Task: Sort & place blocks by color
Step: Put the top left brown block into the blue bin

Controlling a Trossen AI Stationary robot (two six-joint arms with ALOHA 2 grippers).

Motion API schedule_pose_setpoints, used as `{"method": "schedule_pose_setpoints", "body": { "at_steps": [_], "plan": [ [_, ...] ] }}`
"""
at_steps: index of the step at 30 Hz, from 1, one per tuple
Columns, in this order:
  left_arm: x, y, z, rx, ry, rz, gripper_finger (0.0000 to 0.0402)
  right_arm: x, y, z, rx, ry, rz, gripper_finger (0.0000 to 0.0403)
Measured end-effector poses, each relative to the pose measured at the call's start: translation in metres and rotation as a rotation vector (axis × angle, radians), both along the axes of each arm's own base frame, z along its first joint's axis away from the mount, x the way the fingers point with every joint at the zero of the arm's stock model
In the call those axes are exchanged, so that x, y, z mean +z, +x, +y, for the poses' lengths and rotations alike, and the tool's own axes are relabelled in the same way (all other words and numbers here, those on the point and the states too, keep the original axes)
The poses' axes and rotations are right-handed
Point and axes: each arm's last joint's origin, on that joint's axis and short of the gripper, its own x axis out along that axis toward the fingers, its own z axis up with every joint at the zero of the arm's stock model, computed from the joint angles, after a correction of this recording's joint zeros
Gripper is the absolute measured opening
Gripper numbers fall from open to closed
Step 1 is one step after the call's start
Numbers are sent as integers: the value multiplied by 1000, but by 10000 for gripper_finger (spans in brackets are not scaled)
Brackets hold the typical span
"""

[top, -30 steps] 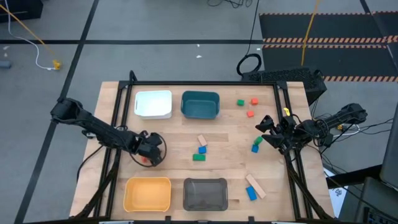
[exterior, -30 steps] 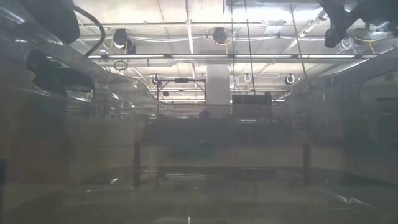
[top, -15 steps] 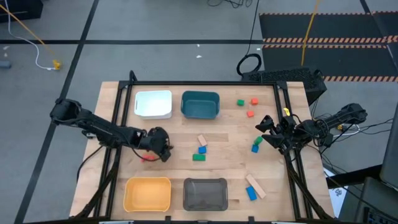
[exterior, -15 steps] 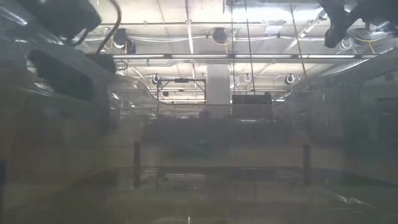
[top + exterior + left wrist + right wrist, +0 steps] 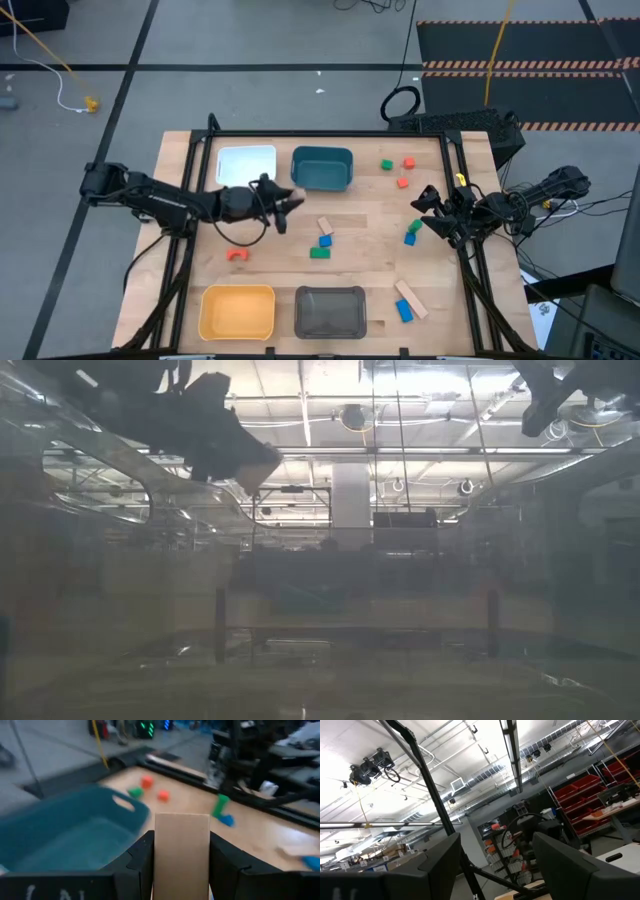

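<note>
Left claw (image 5: pixel 181 851) clamped on a tan block (image 5: pixel 181 854), now lifted and swung from the orange block (image 5: pixel 236 254) toward the teal bin (image 5: pixel 322 168): pickup done, drop pending. Right claw (image 5: pixel 424 207) open, parked over the table (image 5: pixel 360 255) edge. Bins empty; low view hazy.

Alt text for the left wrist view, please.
The left claw grips a tan wooden block upright between its fingers. Beyond it sit a teal bin, red and green blocks on the wooden table.
</note>
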Motion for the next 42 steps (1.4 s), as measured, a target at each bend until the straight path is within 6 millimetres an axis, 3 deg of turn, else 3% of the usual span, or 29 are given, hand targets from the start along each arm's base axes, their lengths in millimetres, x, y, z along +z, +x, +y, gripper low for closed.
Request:
{"method": "schedule_pose_setpoints", "body": {
  "at_steps": [7,11,22,28,42],
  "plan": [
    [3,-1,26,99,85,-2,132,0,0,0,0,0,0,242],
    [-11,6,39,119,25,36,132,0,0,0,0,0,0,242],
    [-25,51,79,183,80,69,139,0,0,0,0,0,0,242],
    [-50,67,97,233,16,126,146,0,0,0,1,0,0,242],
    [-63,66,102,256,-28,198,167,0,0,0,0,0,0,242]
  ]
}}
